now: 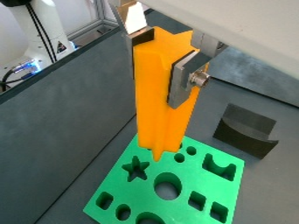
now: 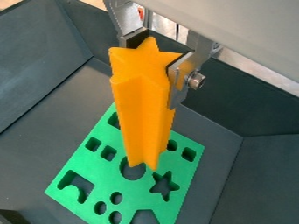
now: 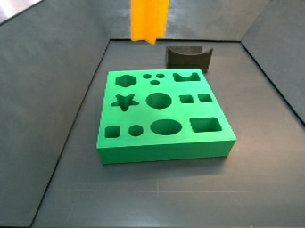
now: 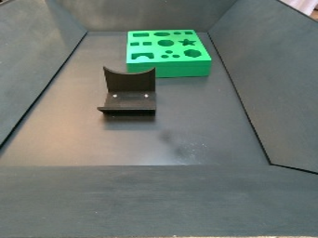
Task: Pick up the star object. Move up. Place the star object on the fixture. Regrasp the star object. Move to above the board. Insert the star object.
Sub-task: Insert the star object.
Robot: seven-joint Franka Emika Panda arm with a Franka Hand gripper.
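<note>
Wrist views are both showing the gripper (image 1: pixel 163 74) clamping the star object (image 1: pixel 160 92) between its 2 silver fingers (image 1: pixel 186 77), the bar hanging upright with its long axis vertical, which I judge suits a straight downward push into a hole. Directly below the claw lies the board (image 1: pixel 216 194), well apart from the bar's lower end, and the star hole (image 1: pixel 136 169) is sitting slightly aside from that end, so some sideways alignment probably remains. Off to one side of the claw, just beyond the board, the fixture (image 1: pixel 246 129) is standing empty, suggesting the regrasp step is done. No brand, label or readable writing is showing on any piece.
</note>
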